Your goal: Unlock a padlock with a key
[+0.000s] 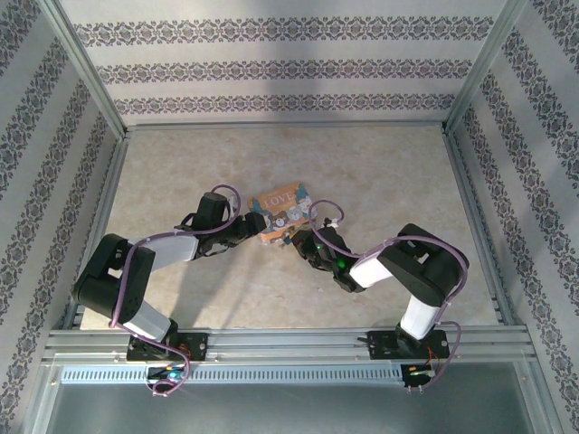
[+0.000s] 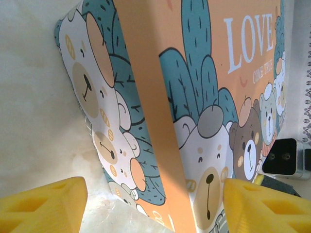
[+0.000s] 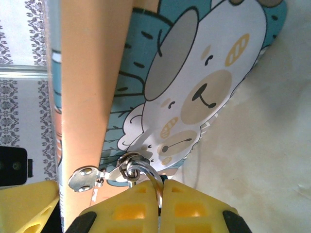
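Currently you have both arms reaching in to the orange LOVE box (image 1: 280, 206), which lies near the middle of the tabletop (image 1: 271, 154). Seen from above, your left hand (image 1: 246, 226) is at the box's left end and your right hand (image 1: 303, 242) is at its near right corner.

Item one, the left hand: released. In the left wrist view its yellow fingers (image 2: 43, 206) stand wide apart. One is off to the side over bare tabletop, and the other is low against the printed face with the bears. The box's orange side wall runs up between them. You cannot tell whether either finger touches the box.

Item two, the right hand: clenched. In the right wrist view its two yellow pads (image 3: 131, 206) are pressed together with no gap. A thin, curved silvery bar is pinched in the seam between them. This bar reads as the shackle of the padlock (image 3: 151, 174). The lock's body is hidden behind the pads.

Item three, location of the padlock: it is at the box's lower edge, just above the right hand's fingertips. Its curved bar hooks through a small metal ring (image 3: 130, 165). The ring sits beside the silver clasp (image 3: 83, 178) fixed to the orange side wall.
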Tool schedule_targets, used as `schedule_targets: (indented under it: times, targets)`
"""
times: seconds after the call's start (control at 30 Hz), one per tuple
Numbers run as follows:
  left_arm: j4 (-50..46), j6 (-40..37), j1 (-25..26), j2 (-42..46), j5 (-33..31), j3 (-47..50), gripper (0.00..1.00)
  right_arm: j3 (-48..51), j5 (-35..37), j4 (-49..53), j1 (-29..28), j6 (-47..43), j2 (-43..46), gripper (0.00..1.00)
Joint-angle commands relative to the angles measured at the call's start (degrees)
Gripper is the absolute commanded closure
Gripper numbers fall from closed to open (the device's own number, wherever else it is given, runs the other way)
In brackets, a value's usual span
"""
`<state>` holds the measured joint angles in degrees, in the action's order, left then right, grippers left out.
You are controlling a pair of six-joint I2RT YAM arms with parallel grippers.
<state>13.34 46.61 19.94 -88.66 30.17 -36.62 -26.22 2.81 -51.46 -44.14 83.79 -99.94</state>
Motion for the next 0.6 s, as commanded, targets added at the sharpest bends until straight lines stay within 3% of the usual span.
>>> schedule_targets:
  times: [0.0,0.13,0.33,0.57]
  targets:
    - [-1.7,0.1,0.6,-0.9,-1.4,1.7,0.27,0.7,4.5,1.1,0.1,2.3,1.8,0.97]
    - [-1.6,0.1,0.6,-1.0,-1.6,2.0,0.27,0.2,5.4,3.3,0.1,3.0,2.6,0.97]
    - [-0.9,0.4,0.6,-1.5,-1.6,2.5,0.27,-3.2,6.4,17.4,-0.5,-0.8,5.7,0.98]
    - [-0.2,0.7,0.7,-1.7,-1.5,2.5,0.27,-4.1,6.3,21.5,-0.5,-0.8,4.6,0.97]
